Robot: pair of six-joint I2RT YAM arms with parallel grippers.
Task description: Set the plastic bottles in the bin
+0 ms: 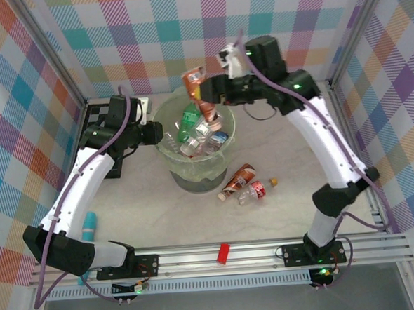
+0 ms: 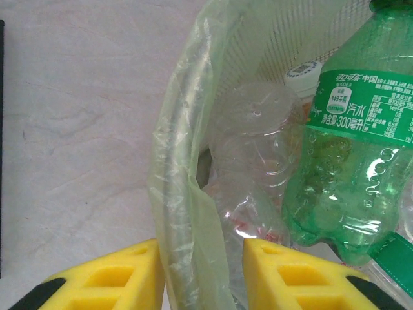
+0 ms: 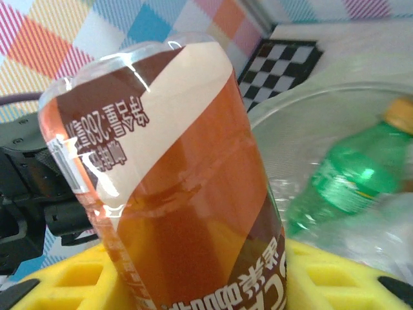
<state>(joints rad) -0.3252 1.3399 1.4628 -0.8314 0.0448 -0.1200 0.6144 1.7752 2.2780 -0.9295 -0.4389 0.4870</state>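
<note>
Right gripper (image 3: pixel 206 284): clamped on a brown-and-cream bottle (image 3: pixel 181 174), with a yellow finger pressed to each side. The bottle hangs tilted above the far rim of the bin (image 1: pixel 194 178).

Left gripper (image 2: pixel 200 278): fingers apart, astride the bin's left rim, one outside over the table and one inside. The thin liner (image 2: pixel 187 213) bunches between them, and nothing is held.

Bin: stands on the table (image 1: pixel 281 221), about midway between its left and right edges and nearer the far edge than the near one.

Inside the bin: a green bottle (image 2: pixel 352 161) with a green label leans against crumpled clear bottles (image 2: pixel 258 148). A white cap shows just behind them.

Loose on the table: a brown bottle (image 1: pixel 238 180) and a red-labelled clear bottle (image 1: pixel 255 191) lie side by side just right of the bin's base, on the side toward the near edge.

Red block (image 1: pixel 223 253): at the near edge, about centre, well apart from the two loose bottles.

Chessboard (image 3: pixel 284 61): lies flat at the far left corner, to the left of the bin.
</note>
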